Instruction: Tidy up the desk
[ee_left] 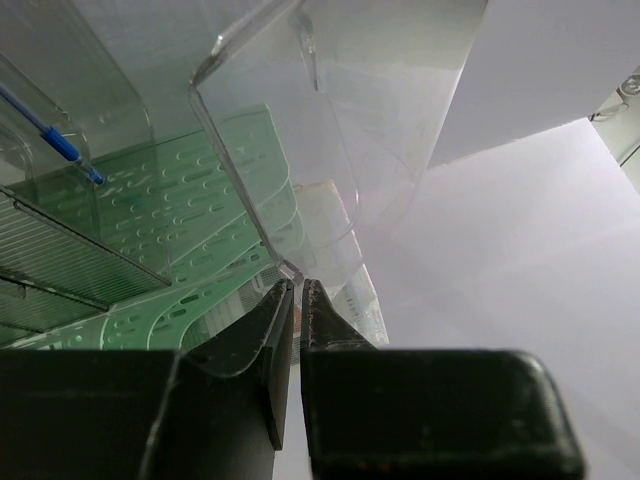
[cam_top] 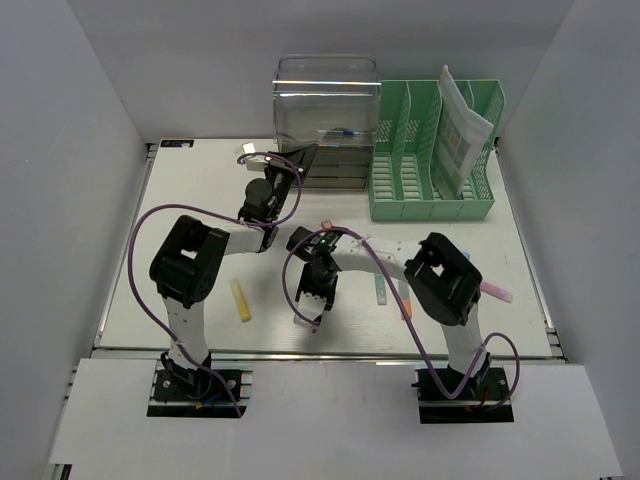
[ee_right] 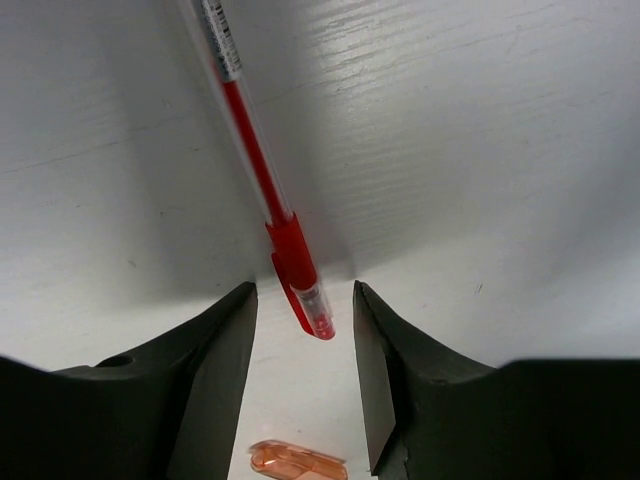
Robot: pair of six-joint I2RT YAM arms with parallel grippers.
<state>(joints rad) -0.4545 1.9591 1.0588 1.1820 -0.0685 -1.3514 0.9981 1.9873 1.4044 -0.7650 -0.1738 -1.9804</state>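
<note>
Desk [cam_top: 190, 195] fills the floor of the white-walled enclosure, with both arms bolted at its near edge. Left claw [ee_left: 297, 285] is at the clear drawer unit [cam_top: 327, 110] on the far side, jaws almost together and pinched on the edge of the unit's raised clear lid [ee_left: 300, 150]. Right claw [ee_right: 303, 290] hangs low over mid-desk, jaws apart, straddling the tip of a red pen [ee_right: 262, 175] without touching it. Orange cap [ee_right: 298, 462] lies near that tip. Green file rack [cam_top: 432, 190] stands beside the unit. Yellow marker [cam_top: 241, 300] lies near the front edge.
</note>
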